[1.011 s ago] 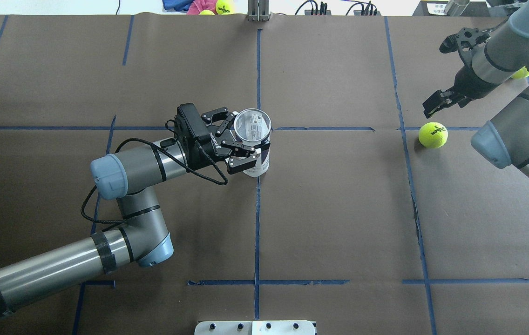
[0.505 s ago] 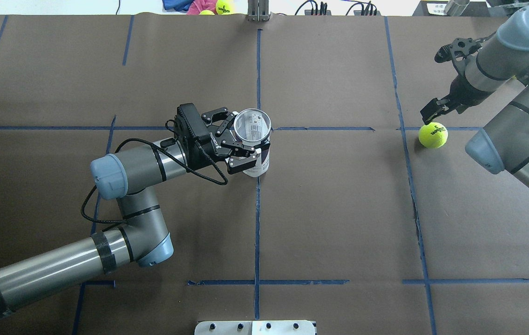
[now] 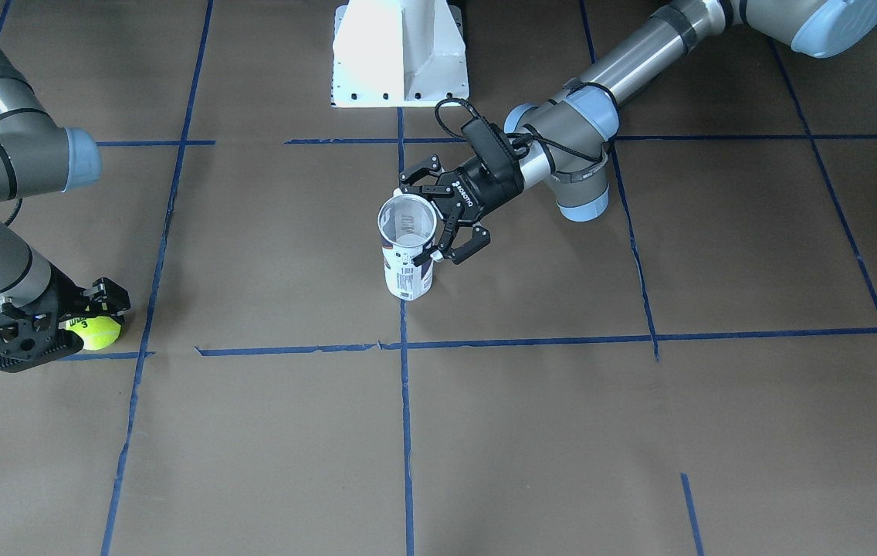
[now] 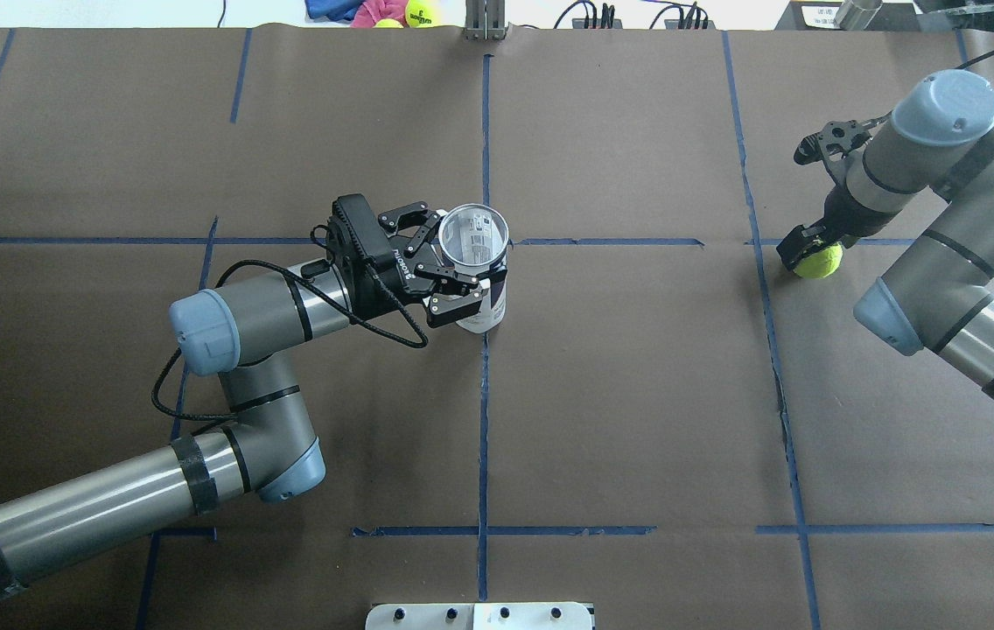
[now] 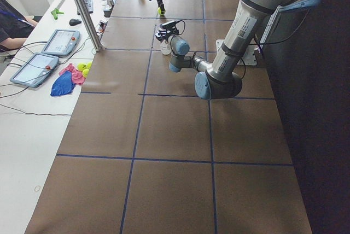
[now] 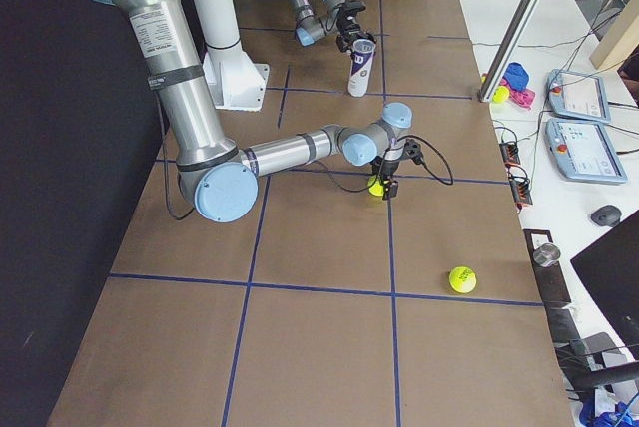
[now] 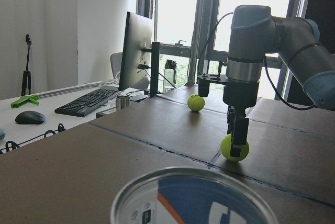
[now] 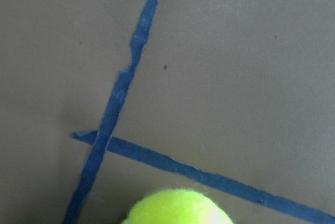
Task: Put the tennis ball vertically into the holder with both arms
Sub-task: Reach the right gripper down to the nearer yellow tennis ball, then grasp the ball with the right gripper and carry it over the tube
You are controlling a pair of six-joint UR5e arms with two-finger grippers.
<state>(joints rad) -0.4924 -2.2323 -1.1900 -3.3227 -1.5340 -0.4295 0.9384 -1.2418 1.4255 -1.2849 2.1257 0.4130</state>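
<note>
Brown paper [image 4: 637, 394] crossed by blue tape lines [image 4: 483, 420] covers the table. From the overhead view's left, the left arm [image 4: 234, 324] reaches in toward the middle, a black cable [image 4: 199, 385] looping off its wrist. The left gripper [image 4: 453, 262] is clamped around the upper part of the holder [image 4: 484, 289], one finger on each side of the clear wall. The holder, a clear tennis-ball can with a navy and white label, stands upright on the paper on a tape line near the table's centre, its open mouth facing up; the left wrist view looks across that round rim [image 7: 193, 195].

Well to the right of the holder, the tennis ball [image 4: 821, 261] sits on the paper just beside a tape crossing. The right arm [image 4: 934, 201] bends down over it, and the right gripper [image 4: 812, 249] points straight down with its fingers apart, straddling the ball. In the front-facing view a black finger [image 3: 103, 297] stands on each side of the ball [image 3: 97, 332], whose printed "3" shows. Whether the pads already touch the felt I cannot tell. The right wrist view shows only the top of the ball [image 8: 178, 208] at the bottom edge, with tape beside it.

Farther right, a second tennis ball [image 6: 461, 278] lies on the paper, well apart from the first. Along the far edge are coloured cloths [image 4: 357, 10] and another ball [image 4: 421, 12]. The white pedestal base [image 3: 400, 54] stands at the robot's side.
</note>
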